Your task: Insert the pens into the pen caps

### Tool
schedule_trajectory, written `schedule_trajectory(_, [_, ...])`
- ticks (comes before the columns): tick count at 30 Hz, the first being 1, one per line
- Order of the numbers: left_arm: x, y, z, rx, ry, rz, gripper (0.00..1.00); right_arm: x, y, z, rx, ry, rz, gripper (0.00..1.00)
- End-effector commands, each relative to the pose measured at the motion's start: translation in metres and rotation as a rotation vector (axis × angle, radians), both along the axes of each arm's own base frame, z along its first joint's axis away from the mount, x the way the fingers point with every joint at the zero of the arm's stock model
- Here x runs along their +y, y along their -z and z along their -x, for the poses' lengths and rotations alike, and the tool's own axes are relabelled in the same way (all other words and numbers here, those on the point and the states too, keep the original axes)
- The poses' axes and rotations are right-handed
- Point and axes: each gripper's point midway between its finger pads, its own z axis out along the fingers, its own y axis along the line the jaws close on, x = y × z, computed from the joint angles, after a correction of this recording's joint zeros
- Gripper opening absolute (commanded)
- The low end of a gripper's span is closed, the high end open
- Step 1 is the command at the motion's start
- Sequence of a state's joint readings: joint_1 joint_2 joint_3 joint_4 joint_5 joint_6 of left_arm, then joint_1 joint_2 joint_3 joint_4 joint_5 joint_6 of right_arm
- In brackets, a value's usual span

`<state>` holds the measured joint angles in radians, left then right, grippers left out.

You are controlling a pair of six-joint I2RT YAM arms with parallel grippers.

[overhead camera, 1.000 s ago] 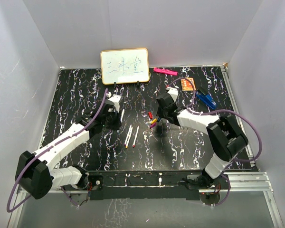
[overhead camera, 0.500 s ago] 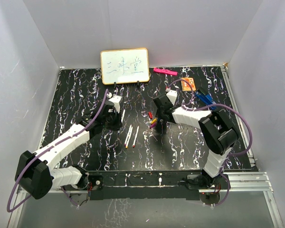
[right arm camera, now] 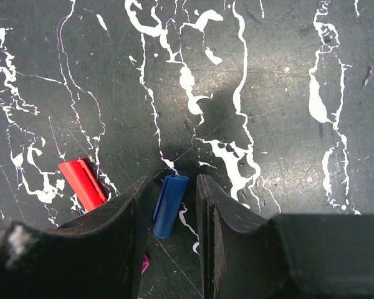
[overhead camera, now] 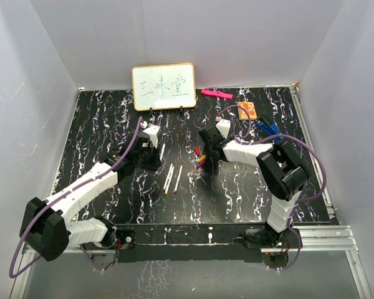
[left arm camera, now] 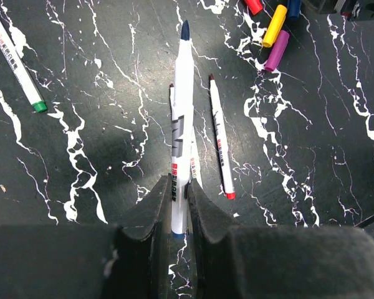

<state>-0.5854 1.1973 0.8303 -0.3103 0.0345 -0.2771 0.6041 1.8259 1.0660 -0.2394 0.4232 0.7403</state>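
My left gripper [left arm camera: 179, 180] is shut on a white pen [left arm camera: 182, 112] with a dark blue tip, held well above the table and pointing away. Under and beside it lie three more pens; one has a red end [left arm camera: 219, 143]. A green-ended pen [left arm camera: 15, 59] lies to the left. Red [left arm camera: 254, 5], yellow [left arm camera: 275, 25] and purple [left arm camera: 277, 50] caps cluster beyond. My right gripper [right arm camera: 171, 184] stands open, low over the table, with a blue cap [right arm camera: 171, 204] lying between its fingers. A gap shows on the cap's right side. A red cap [right arm camera: 82, 184] lies just left of it.
A small whiteboard [overhead camera: 164, 86] stands at the back. A flat pink bar [overhead camera: 216, 94], an orange card [overhead camera: 246, 110] and a blue clip [overhead camera: 269, 129] lie at the back right. Both arms [overhead camera: 93, 180] meet near the table's middle.
My right arm has come down toward the table and its jaws have widened a little. The left arm and its pen have not moved.
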Motion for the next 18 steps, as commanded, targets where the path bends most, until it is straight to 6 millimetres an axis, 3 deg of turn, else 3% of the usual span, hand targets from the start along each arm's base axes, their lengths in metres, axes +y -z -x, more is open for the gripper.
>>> schedule_trajectory(1, [-0.005, -0.007, -0.003, -0.019, 0.014, 0.026, 0.00, 0.006, 0.001, -0.001, 0.003, 0.006, 0.014, 0.32])
schedule_trajectory(9, [-0.006, -0.014, -0.004, -0.040, 0.008, 0.042, 0.00, 0.000, 0.013, 0.018, 0.061, 0.004, 0.083, 0.30])
schedule_trajectory(18, [-0.006, -0.015, -0.005, -0.042, 0.007, 0.042, 0.00, -0.013, 0.039, 0.042, 0.162, -0.003, 0.175, 0.22])
